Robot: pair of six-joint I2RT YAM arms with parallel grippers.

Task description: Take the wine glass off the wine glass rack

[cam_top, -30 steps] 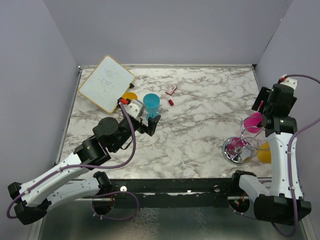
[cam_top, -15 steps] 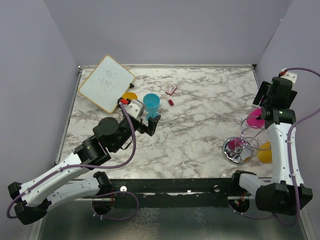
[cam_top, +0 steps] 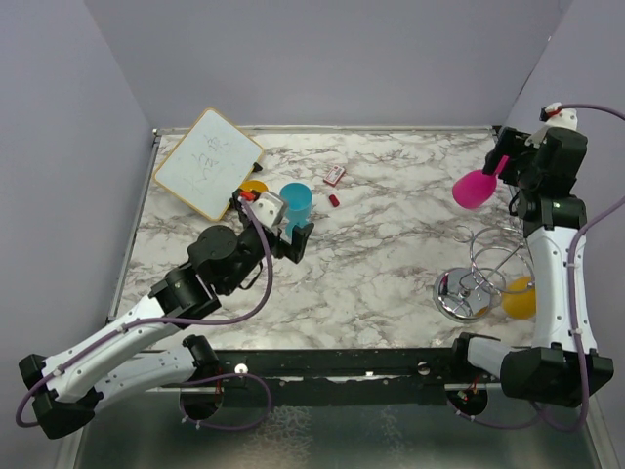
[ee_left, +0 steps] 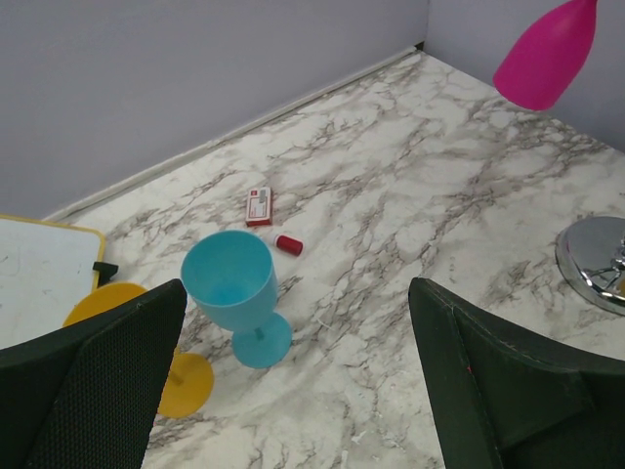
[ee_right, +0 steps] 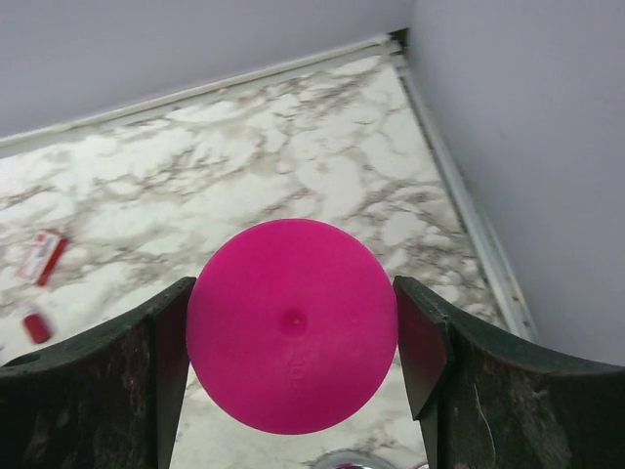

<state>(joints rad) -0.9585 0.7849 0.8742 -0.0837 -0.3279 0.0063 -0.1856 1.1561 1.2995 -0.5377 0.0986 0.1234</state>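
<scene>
The pink wine glass [cam_top: 475,189] is held in the air, up and back of the silver wire rack [cam_top: 480,266], clear of its arms. My right gripper [cam_top: 505,166] is shut on it at the foot end, with the bowl pointing left. In the right wrist view the round pink foot [ee_right: 293,322] fills the gap between the fingers [ee_right: 93,391]. The glass also shows in the left wrist view [ee_left: 545,54]. The rack's shiny round base [cam_top: 461,295] stands at the right front. My left gripper [cam_top: 298,239] is open and empty, hovering near a blue goblet [cam_top: 296,203].
A yellow goblet [cam_top: 519,297] hangs from the rack. Another yellow goblet [cam_top: 254,188] stands by a whiteboard [cam_top: 208,161] at the back left. A small red-and-white card [cam_top: 334,175] and a red cap [cam_top: 333,200] lie behind the blue goblet. The right wall is close to the right arm.
My right gripper has lifted the pink glass off the rack and carried it up and toward the back. The left arm has shifted only slightly.
</scene>
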